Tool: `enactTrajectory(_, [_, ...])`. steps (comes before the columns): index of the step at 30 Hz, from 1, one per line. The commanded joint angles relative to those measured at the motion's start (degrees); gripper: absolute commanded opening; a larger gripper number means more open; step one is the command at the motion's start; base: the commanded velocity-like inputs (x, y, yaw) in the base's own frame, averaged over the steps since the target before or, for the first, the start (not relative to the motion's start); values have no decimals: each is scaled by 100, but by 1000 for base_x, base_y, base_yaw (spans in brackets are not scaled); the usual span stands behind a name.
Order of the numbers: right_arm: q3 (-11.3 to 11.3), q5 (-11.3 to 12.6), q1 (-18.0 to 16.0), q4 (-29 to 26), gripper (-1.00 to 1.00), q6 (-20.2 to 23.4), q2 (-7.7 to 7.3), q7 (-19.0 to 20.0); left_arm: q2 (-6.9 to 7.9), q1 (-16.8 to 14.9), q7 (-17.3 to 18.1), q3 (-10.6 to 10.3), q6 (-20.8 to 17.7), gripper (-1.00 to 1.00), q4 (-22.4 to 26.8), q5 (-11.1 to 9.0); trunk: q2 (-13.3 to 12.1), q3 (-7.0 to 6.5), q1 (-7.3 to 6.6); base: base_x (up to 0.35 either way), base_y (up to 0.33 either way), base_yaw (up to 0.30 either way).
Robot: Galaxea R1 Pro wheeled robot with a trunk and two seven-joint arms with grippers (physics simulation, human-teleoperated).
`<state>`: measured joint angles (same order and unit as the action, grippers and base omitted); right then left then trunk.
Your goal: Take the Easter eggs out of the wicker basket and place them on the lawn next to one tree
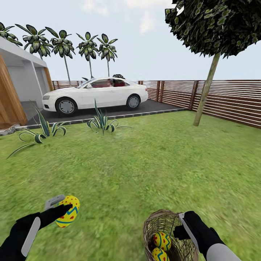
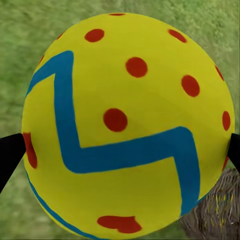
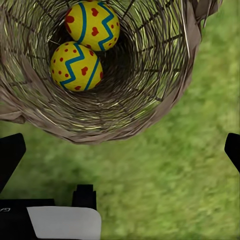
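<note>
Now left end effector [image 1: 61, 210] clamping egg [image 1: 67, 211], right end effector [image 3: 120, 150] holding basket [image 1: 150, 226], open lawn [image 1: 145, 163] ahead

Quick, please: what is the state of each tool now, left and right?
Left tool: closed on an egg.
Right tool: holding the basket.
</note>
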<state>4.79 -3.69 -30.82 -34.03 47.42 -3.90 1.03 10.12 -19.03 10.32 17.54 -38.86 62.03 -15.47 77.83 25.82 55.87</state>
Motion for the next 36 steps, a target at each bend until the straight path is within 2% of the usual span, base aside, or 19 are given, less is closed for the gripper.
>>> enactTrajectory(1, [31, -34, -3, -7, 100, 30, -5, 11, -8, -4, 23, 9, -34, -100, -22, -1, 4, 6, 0, 0, 0, 0])
enactTrajectory(6, [31, -35, -3, -7, 100, 30, -1, 11, -126, -4, 23, -5, -34, -100, -128, 0, 4, 6, 0, 0, 0, 0])
enactTrajectory(10, [33, -35, -3, -7, 100, 30, 27, 11, -132, -4, 23, -5, -34, -100, -139, 1, 4, 6, 0, 3, 0, 0])
enactTrajectory(21, [33, -31, -3, -7, 100, 30, 27, 9, -139, -4, 23, -5, -34, -100, -306, 0, 4, 6, 0, 224, 0, 4])
enactTrajectory(36, [31, -27, -3, -7, 100, 30, 30, 10, -220, -4, 23, -14, -34, -100, -387, 4, 4, 6, 0, 1, 0, 238])
